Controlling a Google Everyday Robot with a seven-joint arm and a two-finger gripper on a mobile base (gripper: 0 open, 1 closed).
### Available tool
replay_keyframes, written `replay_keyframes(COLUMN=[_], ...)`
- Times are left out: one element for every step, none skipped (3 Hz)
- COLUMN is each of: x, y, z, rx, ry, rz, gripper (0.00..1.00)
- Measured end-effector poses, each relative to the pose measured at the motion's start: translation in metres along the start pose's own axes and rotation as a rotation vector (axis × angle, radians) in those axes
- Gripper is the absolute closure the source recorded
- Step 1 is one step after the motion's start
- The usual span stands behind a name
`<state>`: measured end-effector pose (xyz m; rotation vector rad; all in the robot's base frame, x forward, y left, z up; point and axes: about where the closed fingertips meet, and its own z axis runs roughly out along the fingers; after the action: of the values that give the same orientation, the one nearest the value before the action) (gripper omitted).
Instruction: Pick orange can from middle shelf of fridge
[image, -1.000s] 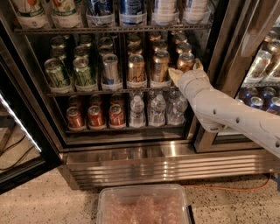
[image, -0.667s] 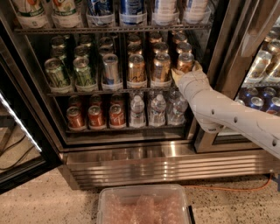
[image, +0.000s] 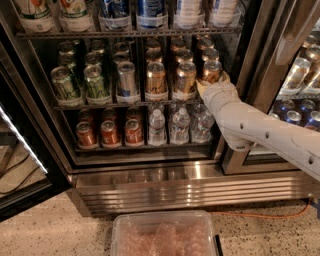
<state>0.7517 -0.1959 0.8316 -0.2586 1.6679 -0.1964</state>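
Change: the gripper's fingers had drawn closer together since a second ago; arm and gripper held the same spot at the right end of the rack, and no can had shifted.
Fridge: the fridge stood with its door swung open to the left, dark inside, ribbed steel grille along the base.
Arm: the white arm reached in from the right, slanting up and left into the opening.
Tub: a clear plastic tub sat on the speckled floor right in front of the grille.
Middle shelf: the middle shelf carried green cans at the left, a blue-and-silver can next, then the orange ones.
Lower rack: red cans at the left, water bottles at the right.
Orange can: the orange can stood upright at the front right end of the middle shelf, with matching cans just beside it on its left.
Gripper: the gripper was right up against that can's lower half; whether it had closed on the can, I could not tell.
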Motion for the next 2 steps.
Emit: replay_keyframes(x=[-0.0005, -0.0075], y=[0.0007, -0.0026], z=[0.0001, -0.0022], rx=[0.002, 0.013], ry=[-0.014, -0.039], rz=[0.02, 0.037], gripper=[0.98, 1.0])
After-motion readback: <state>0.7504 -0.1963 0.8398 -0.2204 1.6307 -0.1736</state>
